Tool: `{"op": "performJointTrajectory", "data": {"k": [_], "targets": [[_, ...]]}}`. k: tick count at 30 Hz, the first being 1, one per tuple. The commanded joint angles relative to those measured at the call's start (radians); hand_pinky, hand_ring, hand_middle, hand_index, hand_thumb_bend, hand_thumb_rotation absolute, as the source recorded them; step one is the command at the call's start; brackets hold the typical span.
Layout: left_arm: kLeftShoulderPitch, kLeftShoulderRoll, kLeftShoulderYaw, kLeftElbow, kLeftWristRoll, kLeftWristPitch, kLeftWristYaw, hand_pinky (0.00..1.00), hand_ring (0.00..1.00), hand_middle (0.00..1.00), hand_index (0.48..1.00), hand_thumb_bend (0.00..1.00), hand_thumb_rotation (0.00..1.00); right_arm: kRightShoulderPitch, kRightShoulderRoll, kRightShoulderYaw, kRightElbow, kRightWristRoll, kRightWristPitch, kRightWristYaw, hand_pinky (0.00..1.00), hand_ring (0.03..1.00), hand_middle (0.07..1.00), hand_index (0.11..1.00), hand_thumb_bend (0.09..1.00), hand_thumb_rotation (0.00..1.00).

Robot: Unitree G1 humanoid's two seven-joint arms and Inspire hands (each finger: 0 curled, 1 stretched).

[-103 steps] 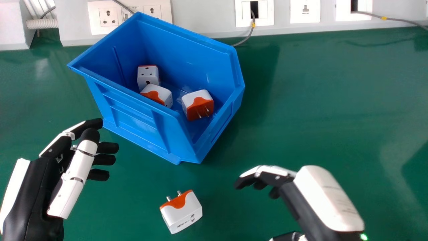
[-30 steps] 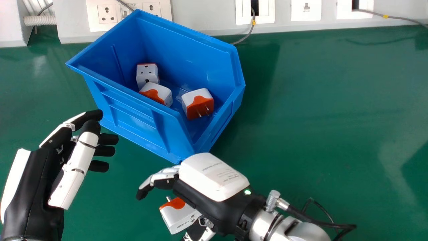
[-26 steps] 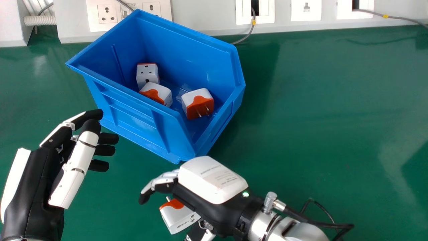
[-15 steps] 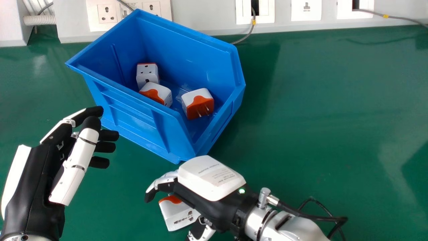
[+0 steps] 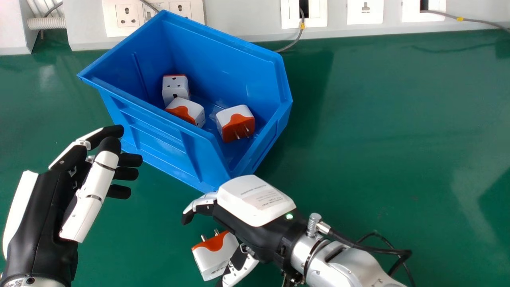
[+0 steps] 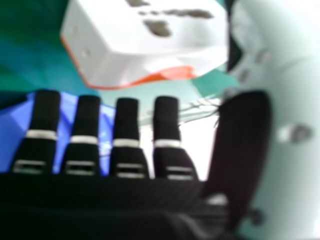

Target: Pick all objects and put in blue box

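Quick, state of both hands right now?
Left hand: open, holding nothing.
Right hand: open, close to the boxy white-and-orange plug adapter but not gripping it; contact can't be told.

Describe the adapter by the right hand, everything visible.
The adapter is a blocky white piece, plastic by its look, with an orange end whose edge is wavy. Two metal pins stick out of that end, pointing away from the robot. One white face has dark slots or marks. It looks whole. It is outside the blue box, on the robot's side of it. The right hand partly covers it, thumb beside it; contact with thumb or table can't be told.
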Motion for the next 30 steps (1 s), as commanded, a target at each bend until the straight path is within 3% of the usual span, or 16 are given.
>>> {"op": "performJointTrajectory", "data": {"k": [1, 18, 30], "targets": [[-0.002, 0.01, 0.002, -0.013, 0.006, -0.002, 0.003, 0.57, 0.64, 0.65, 0.792, 0.47, 0.8, -0.027, 0.013, 0.005, 0.001, -0.005, -0.006, -0.023, 0.68, 0.775, 0.794, 0.73, 0.617, 0.01], [-0.01, 0.009, -0.001, -0.024, 0.006, 0.018, 0.005, 0.57, 0.64, 0.65, 0.793, 0.46, 0.8, -0.037, 0.011, 0.035, 0.045, -0.023, -0.009, -0.034, 0.68, 0.781, 0.797, 0.733, 0.602, 0.01], [-0.008, 0.003, -0.012, -0.027, 0.018, 0.014, 0.01, 0.57, 0.64, 0.65, 0.794, 0.47, 0.8, -0.068, 0.017, 0.068, 0.122, -0.04, -0.021, -0.045, 0.66, 0.773, 0.788, 0.72, 0.539, 0.0]]}}
